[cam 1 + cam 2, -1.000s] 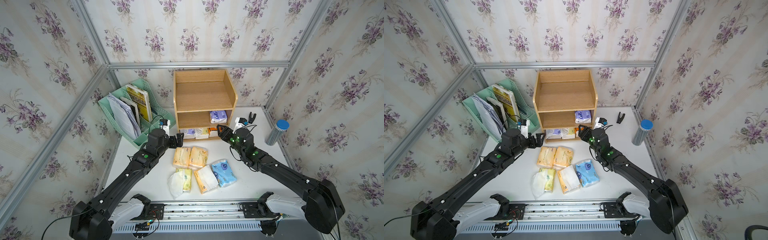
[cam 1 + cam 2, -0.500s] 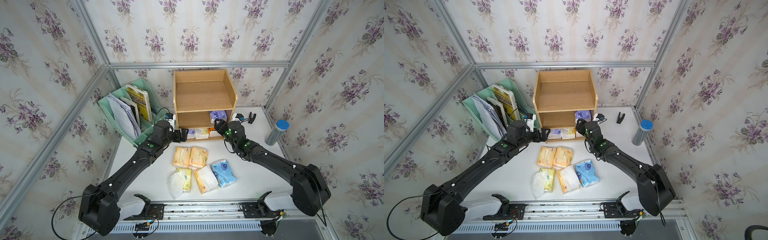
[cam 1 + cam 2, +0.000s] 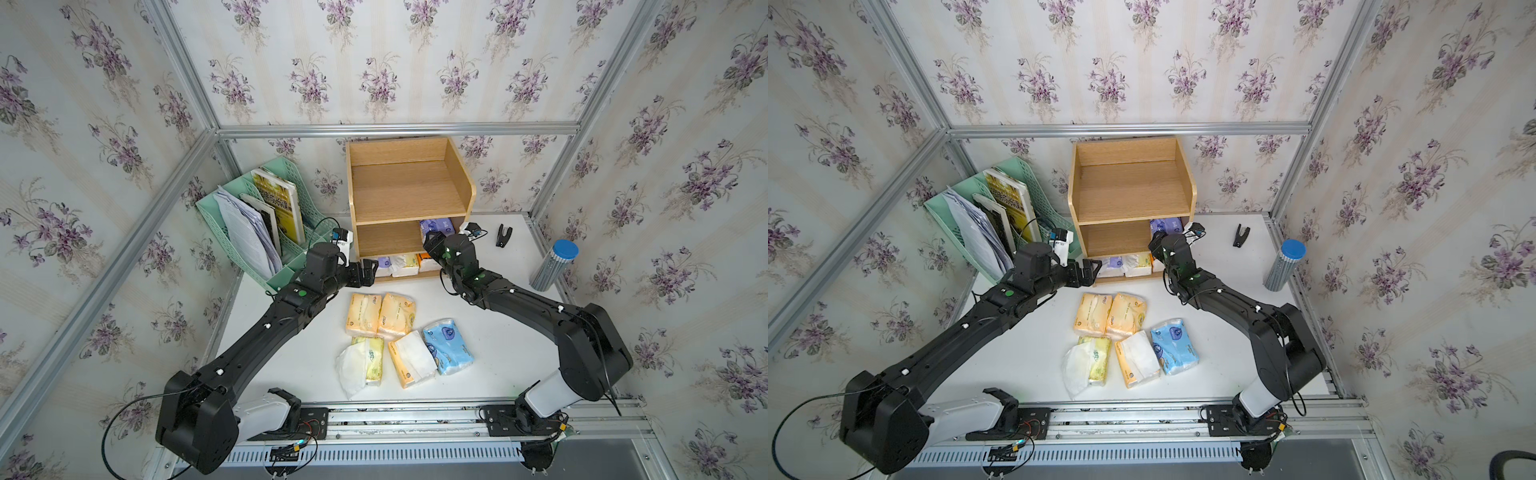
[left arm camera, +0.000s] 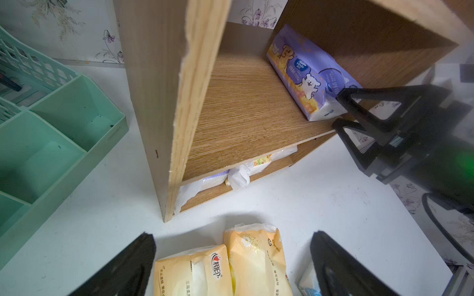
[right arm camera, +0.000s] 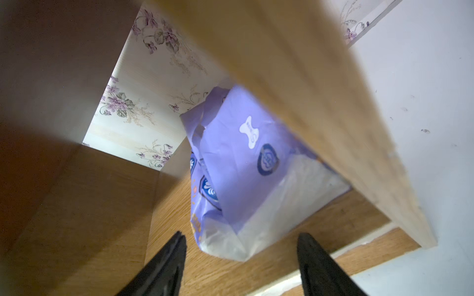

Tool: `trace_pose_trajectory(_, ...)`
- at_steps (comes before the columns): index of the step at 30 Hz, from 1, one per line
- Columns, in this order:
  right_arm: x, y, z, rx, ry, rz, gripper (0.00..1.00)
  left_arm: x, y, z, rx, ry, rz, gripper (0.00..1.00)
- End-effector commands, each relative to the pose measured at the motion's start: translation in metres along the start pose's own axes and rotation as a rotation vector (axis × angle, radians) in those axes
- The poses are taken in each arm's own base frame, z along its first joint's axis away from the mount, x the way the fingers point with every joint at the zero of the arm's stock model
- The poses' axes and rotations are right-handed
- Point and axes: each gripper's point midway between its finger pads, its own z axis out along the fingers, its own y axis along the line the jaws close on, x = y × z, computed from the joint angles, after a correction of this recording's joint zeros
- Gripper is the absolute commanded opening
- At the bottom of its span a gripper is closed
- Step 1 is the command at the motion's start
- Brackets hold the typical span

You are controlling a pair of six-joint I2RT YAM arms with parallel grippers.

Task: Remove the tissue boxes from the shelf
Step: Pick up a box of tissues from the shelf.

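Your right tool (image 5: 241, 235) stands with its fingers apart at the mouth of the shelf's (image 3: 407, 187) middle tier. It is lined up on the purple pack (image 5: 243, 164), which lies against the right-hand side panel near the centre of both top views. The pack's near end shows between the fingers, but nothing is clamped, and you can't tell from here whether they touch it. Because the pack sits so tight to the panel, I judge the outer finger has little room, so favour the open side. Your left tool (image 3: 368, 272) is also spread and empty, well above the counter (image 3: 498, 353) just before the left end of the bottom tier. Three more packs (image 3: 405, 264) lie there side by side with loose tissue hanging out. That placing seems to give each arm its own side, so they needn't cross. Five packs (image 3: 397, 316) lie on the counter in the lower middle of the frame, apart from the shelf, and the top tier is bare, so four are left to pull.
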Motion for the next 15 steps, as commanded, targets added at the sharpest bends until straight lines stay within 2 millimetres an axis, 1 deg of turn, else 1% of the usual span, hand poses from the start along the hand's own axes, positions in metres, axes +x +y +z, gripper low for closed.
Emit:
trace_pose_trajectory(1,0.009,-0.008,0.007,0.028,0.021,0.004,0.70,0.001,-0.002,-0.003,0.014,0.004,0.004,0.99)
trace_pose_trajectory(6,0.011,-0.016,0.008,0.050,0.019,-0.013,0.60,0.001,-0.002,-0.007,0.012,0.003,0.004,0.99)
trace_pose_trajectory(9,0.008,-0.020,0.005,0.070,0.008,-0.035,0.50,-0.001,-0.004,-0.009,0.017,-0.003,-0.001,0.99)
trace_pose_trajectory(15,0.004,-0.023,0.000,0.087,0.005,-0.081,0.28,-0.003,-0.008,-0.011,0.039,-0.003,-0.008,0.99)
